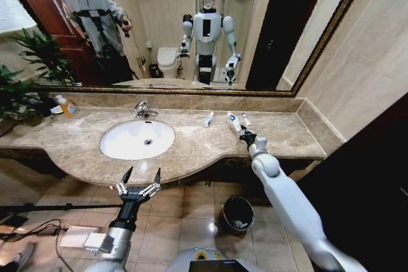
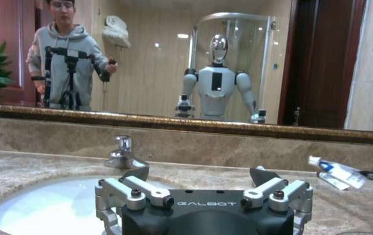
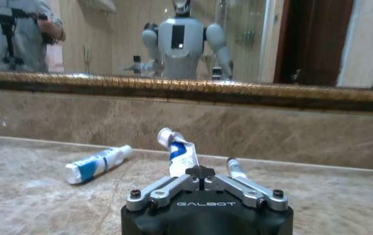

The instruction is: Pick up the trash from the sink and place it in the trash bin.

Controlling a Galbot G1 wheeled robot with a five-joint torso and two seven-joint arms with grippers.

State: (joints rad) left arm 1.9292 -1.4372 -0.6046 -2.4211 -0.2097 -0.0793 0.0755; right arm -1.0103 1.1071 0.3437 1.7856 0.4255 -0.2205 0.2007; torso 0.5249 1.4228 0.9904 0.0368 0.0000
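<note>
My right gripper [image 1: 245,136] is over the marble counter to the right of the sink [image 1: 109,151], shut on the near end of a white tube with blue marks [image 3: 180,152]; the tube [image 1: 234,121] tilts up away from the gripper [image 3: 201,173]. A second blue-marked tube [image 1: 208,119] [image 3: 97,164] lies flat on the counter on the sink's side of it. A smaller tube [image 1: 246,120] [image 3: 236,168] lies on its other side. My left gripper [image 1: 140,180] [image 2: 199,177] hangs open in front of the counter edge, below the basin [image 2: 36,213]. The black trash bin [image 1: 237,214] stands on the floor under the counter.
A chrome faucet [image 1: 143,110] rises behind the basin. A yellow-orange soap bottle [image 1: 67,106] and a plant [image 1: 25,87] sit at the counter's left end. A mirror runs along the back wall, and a side wall closes the right. Cables lie on the floor at left.
</note>
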